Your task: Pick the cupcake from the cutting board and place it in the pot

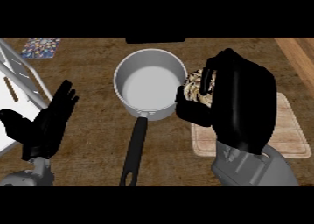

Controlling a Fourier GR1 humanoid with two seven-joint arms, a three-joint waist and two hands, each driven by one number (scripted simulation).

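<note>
The cupcake [199, 84] shows as a tan, striped shape beside the pot's right rim, mostly hidden by my right hand [240, 105], whose fingers and thumb curl round it. It looks raised above the far left corner of the light wooden cutting board [291, 135]. The grey pot [149, 83] stands at the middle of the counter, nothing inside it, its black handle [134, 148] pointing toward me. My left hand [46, 120] rests open at the lower left, fingers up, apart from the pot.
A white and grey rack-like object [17, 83] fills the left edge. A patterned coaster [41, 47] lies at the far left. A dark object [155, 40] sits at the counter's far edge. A lighter wooden strip [304, 57] runs along the right.
</note>
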